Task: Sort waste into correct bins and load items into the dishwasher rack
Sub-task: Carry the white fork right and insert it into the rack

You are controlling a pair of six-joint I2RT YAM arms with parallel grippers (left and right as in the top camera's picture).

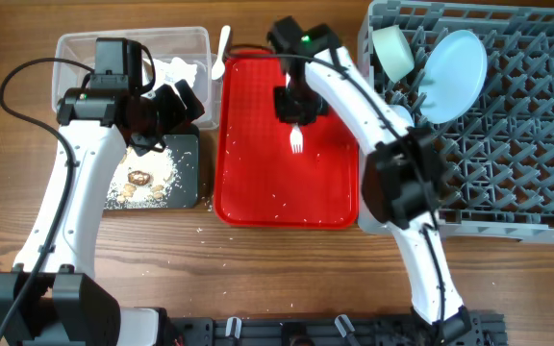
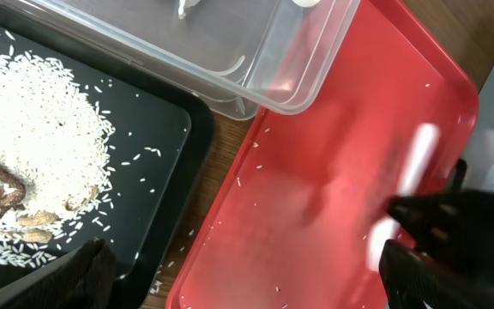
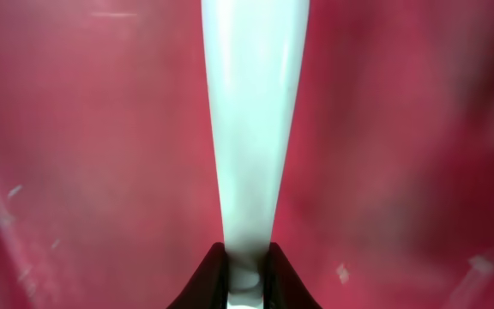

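My right gripper is shut on the handle of the white plastic fork, over the red serving tray. In the right wrist view the fork handle runs up from between my fingers. My left gripper is open and empty, near the far right corner of the black tray. The black tray holds rice and brownish food scraps. The clear tub holds a white tissue. The grey rack holds a pale green bowl and a pale blue plate.
A white spoon lies between the clear tub and the red tray's far left corner. Loose rice grains are scattered on the red tray and on the wooden table beside the black tray. The right arm reaches across the rack's left edge.
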